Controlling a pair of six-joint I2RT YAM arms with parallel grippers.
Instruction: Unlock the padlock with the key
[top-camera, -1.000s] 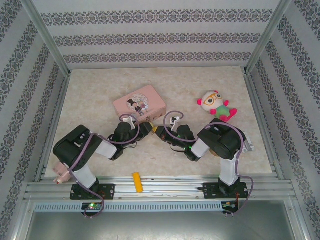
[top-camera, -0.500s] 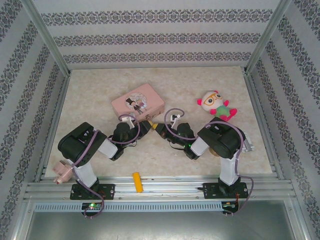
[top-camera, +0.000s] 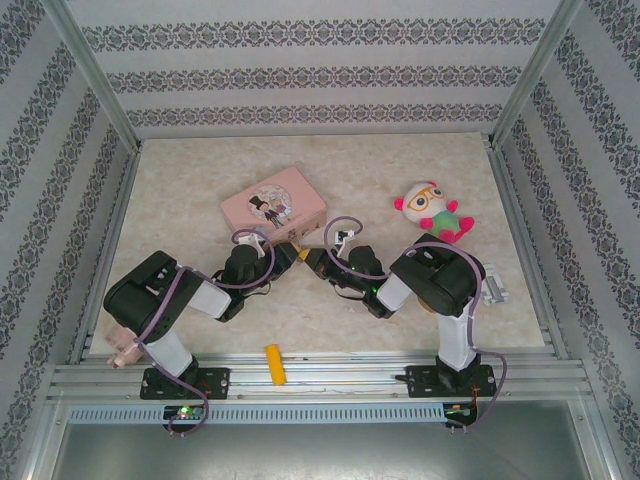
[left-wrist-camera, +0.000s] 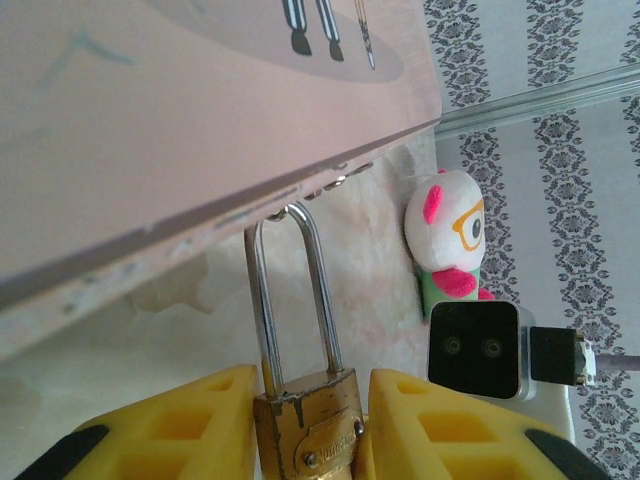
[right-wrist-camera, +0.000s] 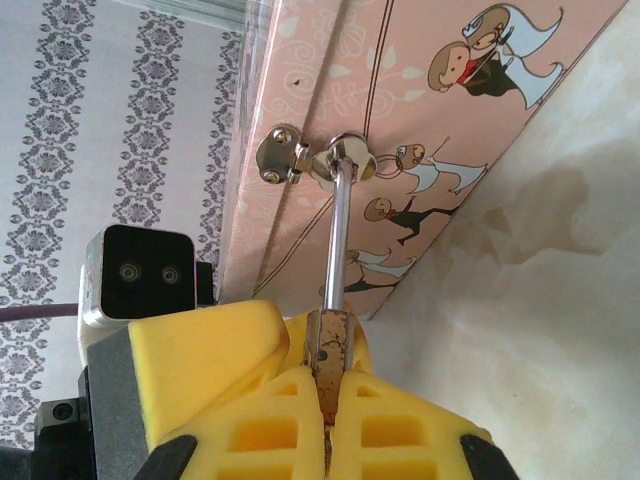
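Squarish brass padlock (left-wrist-camera: 306, 425), thin silver U-shaped shackle (left-wrist-camera: 262, 300)

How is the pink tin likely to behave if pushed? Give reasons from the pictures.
The pink tin probably slides rather than tips: it lies flat and low on the table. It looks stiff, with straight edges and a metal clasp. Pulling the padlock, shackled through that clasp, would likely drag it.

Bright, even, diffuse; faint soft shadows on surface (top-camera: 200, 180). Blur, washout on pink tin (left-wrist-camera: 150, 120) just beyond left pincer (left-wrist-camera: 308, 415). Glare along padlock (right-wrist-camera: 338, 240) ahead of right pincer (right-wrist-camera: 325, 400).
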